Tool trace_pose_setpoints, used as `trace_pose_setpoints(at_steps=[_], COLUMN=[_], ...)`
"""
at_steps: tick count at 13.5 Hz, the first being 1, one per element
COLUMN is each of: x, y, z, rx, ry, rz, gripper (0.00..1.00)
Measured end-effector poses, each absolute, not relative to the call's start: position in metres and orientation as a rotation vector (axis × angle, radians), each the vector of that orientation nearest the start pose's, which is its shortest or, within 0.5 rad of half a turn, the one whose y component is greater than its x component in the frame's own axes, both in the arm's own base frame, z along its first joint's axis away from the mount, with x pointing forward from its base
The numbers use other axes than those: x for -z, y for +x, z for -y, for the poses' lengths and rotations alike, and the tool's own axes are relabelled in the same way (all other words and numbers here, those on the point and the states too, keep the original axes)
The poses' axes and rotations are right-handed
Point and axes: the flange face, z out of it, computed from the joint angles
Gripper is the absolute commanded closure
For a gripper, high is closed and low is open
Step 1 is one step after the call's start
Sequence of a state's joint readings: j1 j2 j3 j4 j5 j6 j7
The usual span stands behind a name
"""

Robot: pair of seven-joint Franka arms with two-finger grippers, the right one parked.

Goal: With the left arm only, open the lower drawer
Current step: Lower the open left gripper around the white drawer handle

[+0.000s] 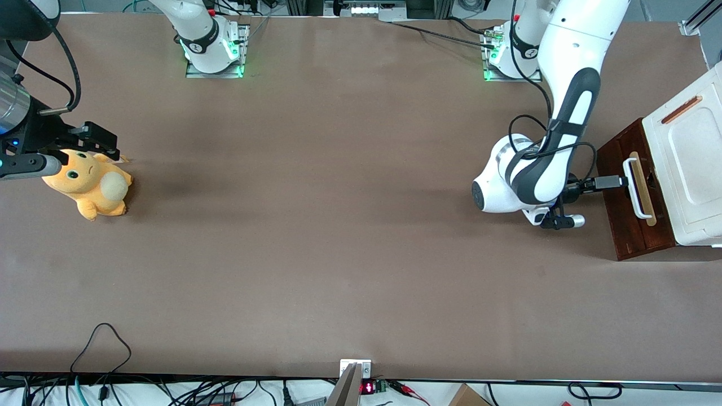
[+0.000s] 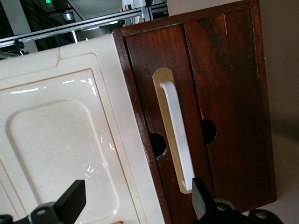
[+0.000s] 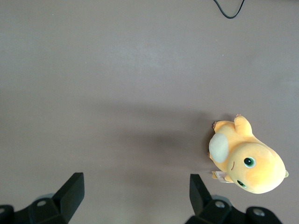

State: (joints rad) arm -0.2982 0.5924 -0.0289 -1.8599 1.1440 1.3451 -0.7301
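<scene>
The lower drawer is a dark reddish-brown wooden front under a white box, toward the working arm's end of the table. The upper drawer's white bar handle sits on a pale wood strip. The left arm reaches in front of the drawer, and its black gripper is level with the handle's end that lies farther from the front camera. In the left wrist view the drawer front and handle are close. The gripper is open: one finger is beside the handle's end, the other is over the white box.
The white box with a thin brown slot rests on top of the drawer unit. An orange plush toy lies toward the parked arm's end. A black cable loop lies near the table's front edge.
</scene>
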Motion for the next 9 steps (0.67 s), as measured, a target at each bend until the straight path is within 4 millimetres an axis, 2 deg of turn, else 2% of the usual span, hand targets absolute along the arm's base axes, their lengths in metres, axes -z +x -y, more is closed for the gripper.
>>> trace_pose_setpoints(at_steps=[5,9], x=[-0.188,-0.178], y=[0.552,0.551], z=[0.061,0.057], rx=[-0.250,-0.249], ry=[-1.569,-1.541], rz=[-0.066,-0.085], gripper=[0.00,0.00])
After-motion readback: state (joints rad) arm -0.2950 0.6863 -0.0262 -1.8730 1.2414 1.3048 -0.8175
